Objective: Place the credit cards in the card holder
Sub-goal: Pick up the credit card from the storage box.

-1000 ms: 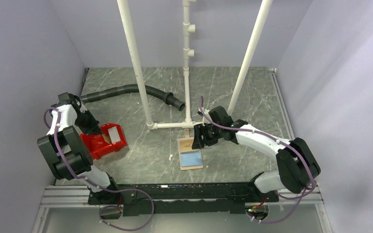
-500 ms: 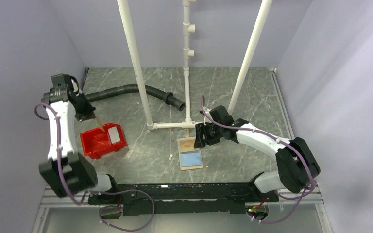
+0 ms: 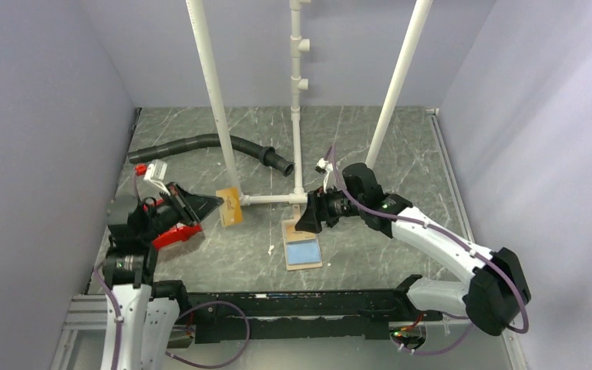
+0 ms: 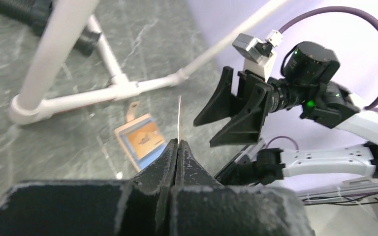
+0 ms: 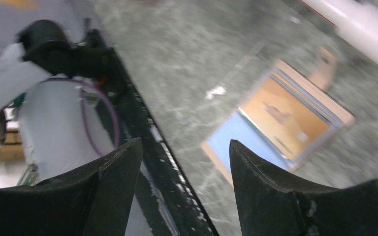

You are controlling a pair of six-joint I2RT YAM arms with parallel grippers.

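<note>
And the card is out of the bin! A moment ago the left gripper (image 3: 217, 202) was up over the red plastic bin (image 3: 176, 236) at the left. Now that arm has swung up and inward, its black fingers pressed together on a thin rectangular plastic card (image 3: 230, 206), tan-yellow from above, hanging in the air between the bin and the white pipe frame (image 3: 274, 199). That looks like pick-up done and carry under way, with the insertion itself not yet begun. The target, a tan-brown leather-like folding card holder (image 3: 301, 245), lies open on the grey marbled table (image 3: 370, 139), well to the right of the card. The right gripper (image 3: 306, 218) has shifted a touch but hovers over the holder's far end, fingers spread wide with nothing between them, and it is well clear of the leather. Orientation now: the card is pinched by its left edge, its long axis running roughly away from the arm bases with a slight tilt, its free edge towards the holder. From the left wrist it is edge-on, a pale sliver rising straight out from the fingertips. The holder's long axis also runs away from the bases, snap tab at the far end by the pipe, pale blue panel nearer, so the two sit roughly parallel, which I'd say bodes well for the slide-in.
</note>
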